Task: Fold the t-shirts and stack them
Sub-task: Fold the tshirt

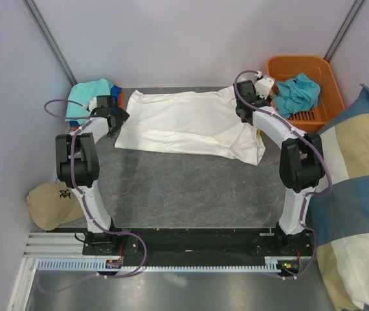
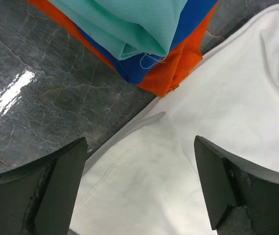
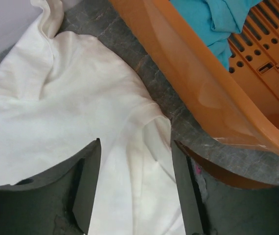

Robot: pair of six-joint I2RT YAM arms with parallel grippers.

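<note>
T-shirts counted: five.
- One white t-shirt (image 1: pixel 191 123) is laid flat on the far half of the table (image 1: pixel 191 188). Its long axis runs left to right, with the right end drooping slightly toward the near side. The collar end cannot be made out.
- Three folded tees are stacked at the far left corner, just beside the white one's left edge: teal tee (image 2: pixel 129 24) on top, blue tee (image 2: pixel 188 19) under it, orange tee (image 2: pixel 174 68) at the bottom.
- One crumpled teal garment (image 1: pixel 298 91) is seen inside the single orange basket (image 1: pixel 317 68) at far right.

Also noted: one tan cap (image 1: pixel 55 204) and one checked cushion (image 1: pixel 353 207).

Left gripper (image 2: pixel 139 147): jaws spread wide above the white shirt's left edge, nothing pinched.

Right gripper (image 3: pixel 134 147): jaws parted over the right end, cloth lying loose beneath.
</note>
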